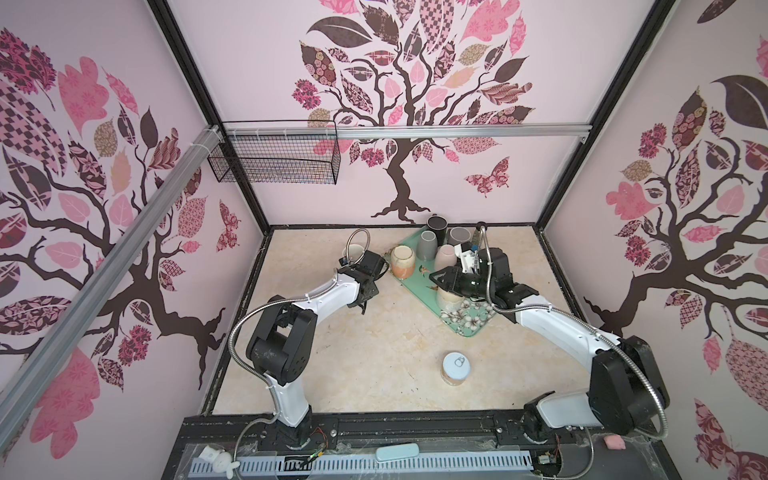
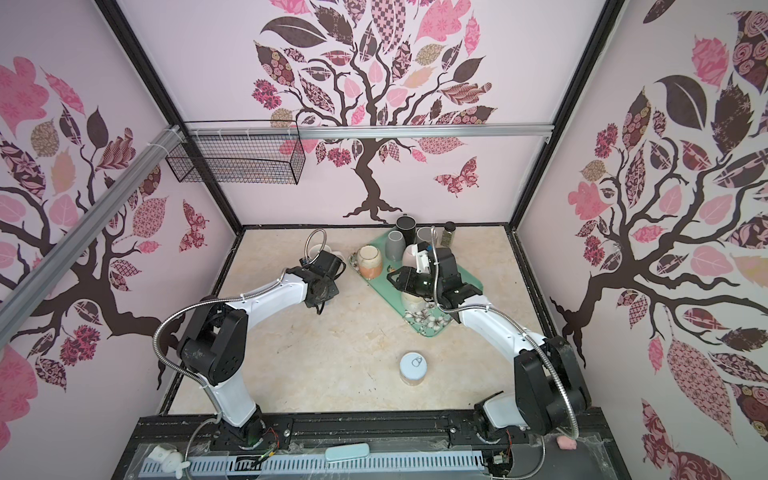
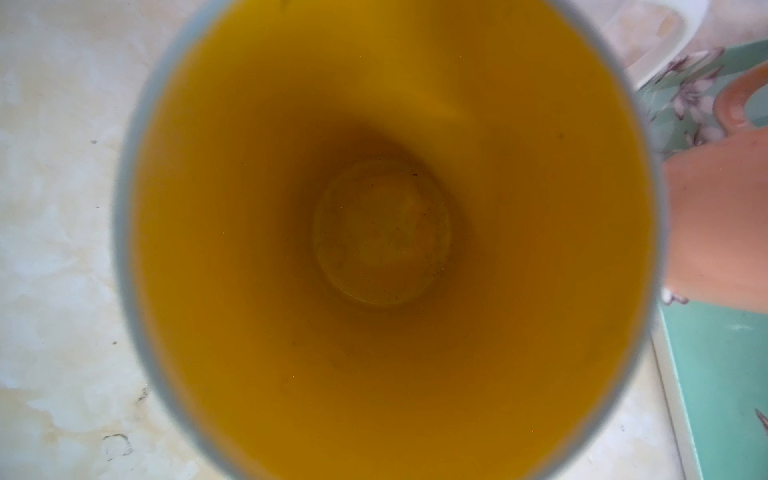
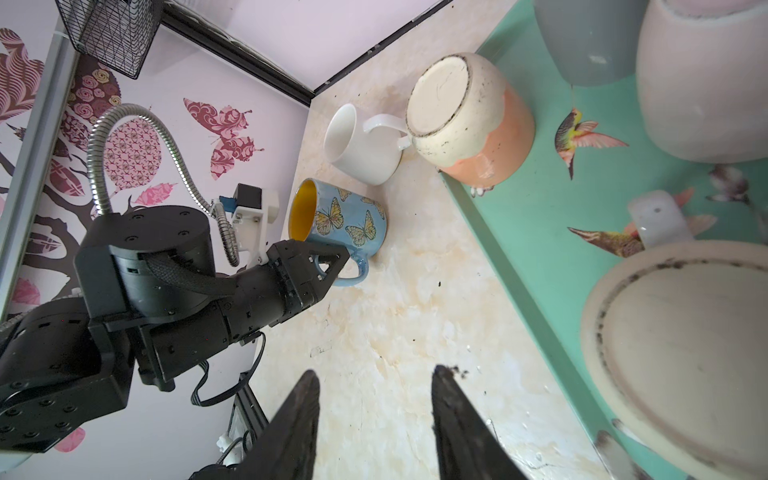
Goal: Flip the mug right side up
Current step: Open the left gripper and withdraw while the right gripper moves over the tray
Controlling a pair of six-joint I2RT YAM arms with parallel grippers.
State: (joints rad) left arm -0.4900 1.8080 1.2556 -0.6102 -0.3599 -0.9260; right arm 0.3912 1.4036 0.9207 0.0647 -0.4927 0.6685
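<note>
Nearest the rail, a white-lidded jar stands alone on the worktop. Beyond it, the right tool hangs at the edge of the green tray, its fingers spread with nothing between them. Farther on, the butterfly mug stands upright on the worktop just off the tray, and the left wrist view looks straight down into its yellow inside. The left tool is at the mug's handle, but I cannot tell whether it pinches the handle or merely touches it. Behind this mug a white mug stands open end up, its handle toward an upturned cream-and-orange mug on the tray's corner. A grey cup and a dark cup stand at the tray's far end.
</note>
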